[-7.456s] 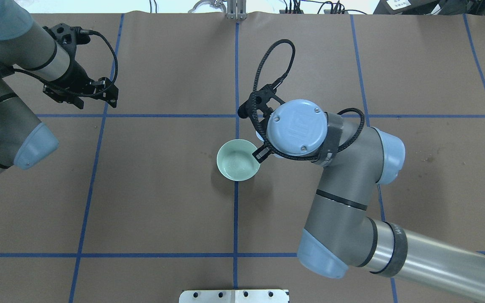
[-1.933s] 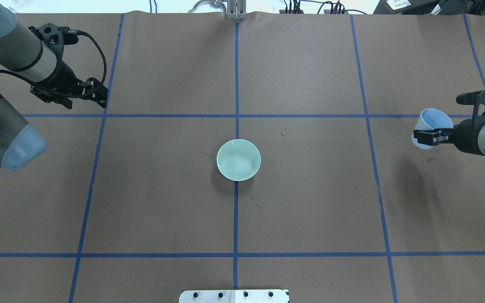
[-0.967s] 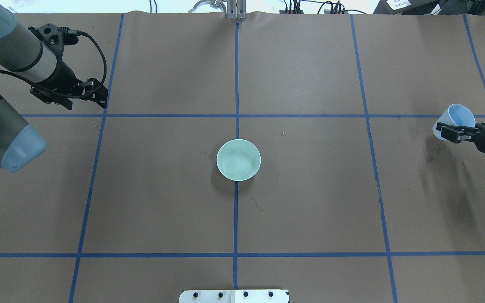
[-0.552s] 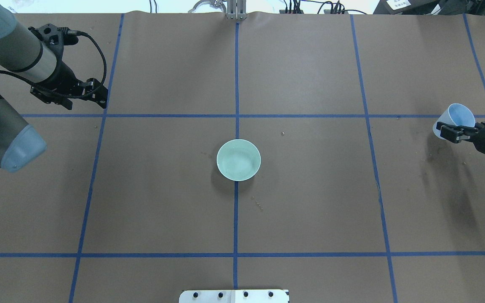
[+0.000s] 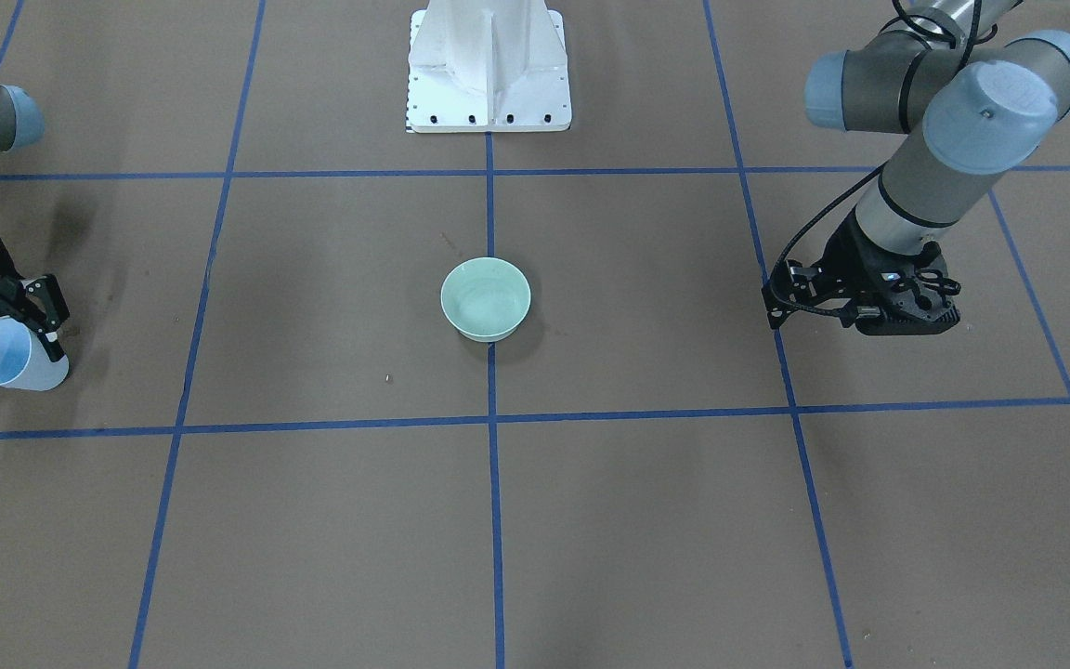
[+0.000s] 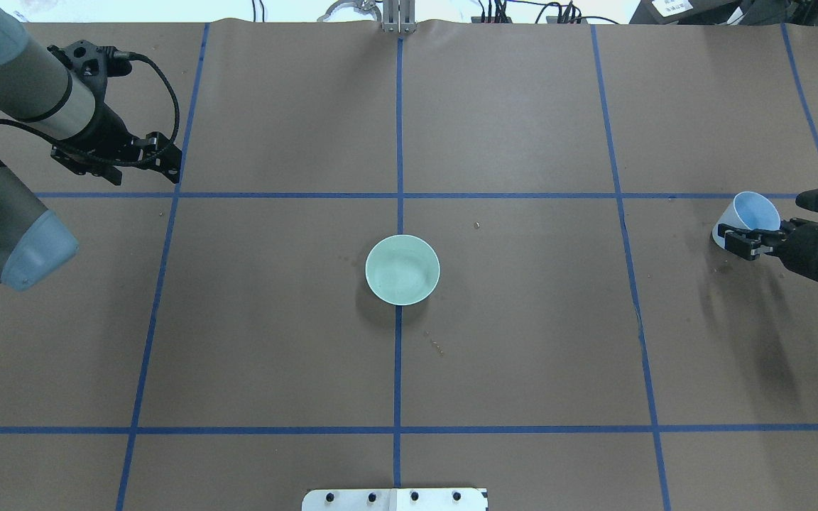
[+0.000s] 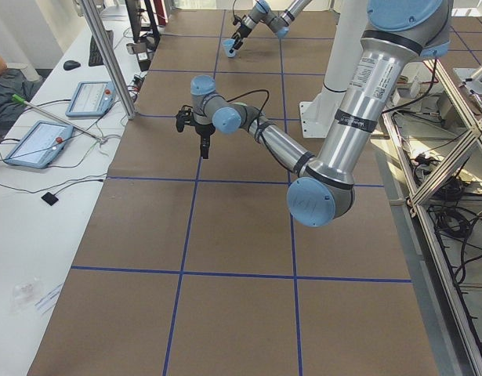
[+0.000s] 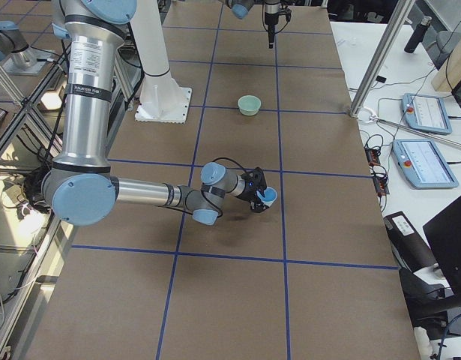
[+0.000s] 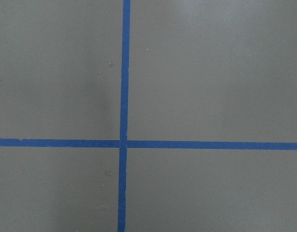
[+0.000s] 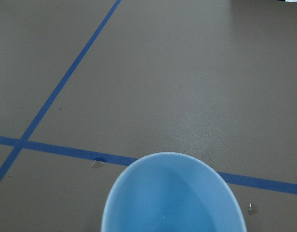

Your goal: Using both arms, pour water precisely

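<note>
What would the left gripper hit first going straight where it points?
Likely the brown table cover near a blue tape crossing: the left gripper points roughly straight down, with nothing seen beneath it.

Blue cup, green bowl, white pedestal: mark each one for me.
blue cup (image 6: 757,211), overhead exterior view, on its inner wall.
green bowl (image 6: 373,270), overhead exterior view, on its left inner wall near the rim.
white pedestal (image 5: 489,56), exterior front-facing view, on its central rib.

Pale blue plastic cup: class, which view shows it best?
Exterior front-facing: the tilted blue cup shows clearly, gripped. Overhead is similar; side views shrink it; right wrist crops it; left wrist misses it.
</note>
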You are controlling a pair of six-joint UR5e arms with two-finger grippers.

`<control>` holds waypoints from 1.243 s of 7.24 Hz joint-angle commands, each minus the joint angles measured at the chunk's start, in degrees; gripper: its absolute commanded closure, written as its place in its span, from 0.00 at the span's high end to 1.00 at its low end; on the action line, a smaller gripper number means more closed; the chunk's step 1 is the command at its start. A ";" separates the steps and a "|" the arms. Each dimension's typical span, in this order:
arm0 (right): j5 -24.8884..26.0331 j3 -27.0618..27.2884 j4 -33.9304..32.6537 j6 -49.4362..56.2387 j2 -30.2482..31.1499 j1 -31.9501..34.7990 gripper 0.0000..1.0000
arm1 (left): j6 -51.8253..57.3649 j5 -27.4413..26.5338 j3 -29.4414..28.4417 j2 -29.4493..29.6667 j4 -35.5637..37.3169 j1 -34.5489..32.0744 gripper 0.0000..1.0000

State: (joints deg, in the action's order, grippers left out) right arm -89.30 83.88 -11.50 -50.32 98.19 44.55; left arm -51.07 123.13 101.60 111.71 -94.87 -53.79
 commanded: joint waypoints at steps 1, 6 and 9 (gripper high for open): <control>0.00 -0.03 0.33 0.75 0.25 -0.08 0.99 | 0.00 0.00 0.00 0.00 -0.05 0.00 0.92; -0.79 0.49 9.71 0.84 6.46 -0.61 1.00 | -0.08 0.00 0.09 0.08 -0.05 0.00 0.92; -2.89 1.19 12.46 0.22 9.12 -0.70 1.00 | -1.31 0.00 0.88 0.08 0.04 0.00 0.92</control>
State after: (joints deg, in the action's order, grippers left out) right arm -91.11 84.72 -0.08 -49.90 106.14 43.83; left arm -51.72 123.13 102.06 111.80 -94.86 -53.79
